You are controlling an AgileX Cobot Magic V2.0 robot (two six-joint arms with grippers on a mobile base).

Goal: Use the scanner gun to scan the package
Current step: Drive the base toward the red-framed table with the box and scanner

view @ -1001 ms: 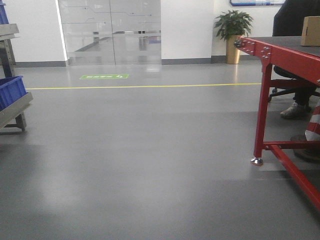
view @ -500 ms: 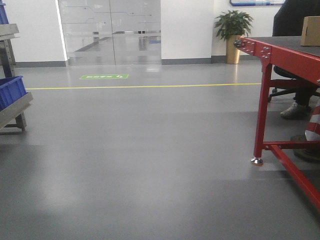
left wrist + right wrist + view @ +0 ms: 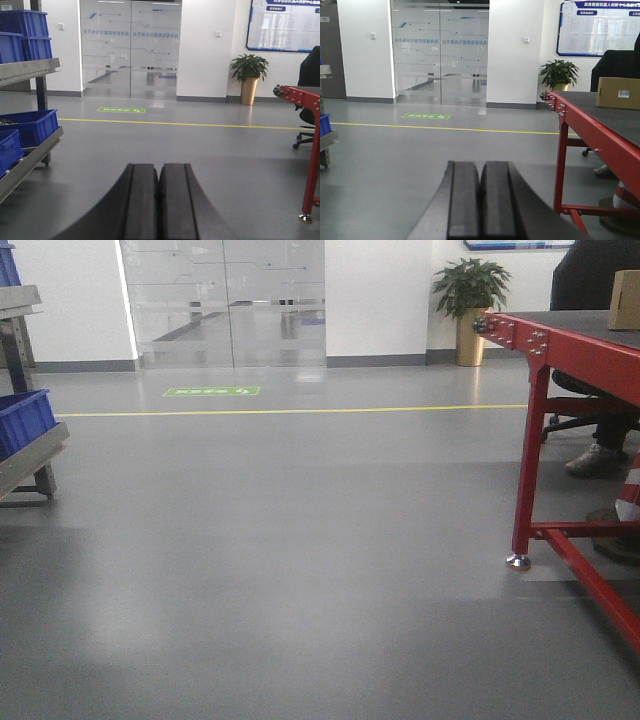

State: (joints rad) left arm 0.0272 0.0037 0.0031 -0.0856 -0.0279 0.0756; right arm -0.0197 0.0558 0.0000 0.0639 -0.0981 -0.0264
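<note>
A brown cardboard package (image 3: 619, 93) with a white label lies on the red-framed table (image 3: 580, 117) at the right; its edge also shows in the front view (image 3: 626, 300). The scanner gun is out of view. My left gripper (image 3: 160, 167) is shut and empty, held above the grey floor, far from the table. My right gripper (image 3: 480, 165) is shut and empty, to the left of the table and well short of the package.
A metal rack with blue bins (image 3: 27, 127) stands at the left. A seated person (image 3: 617, 62) is behind the table, feet under it (image 3: 595, 462). A potted plant (image 3: 468, 295), glass doors (image 3: 225, 300) and a yellow floor line (image 3: 290, 411) lie ahead.
The front view has shifted slightly: the table and package have slid a little to the right in the frame. Both grippers stay out of the front view.
</note>
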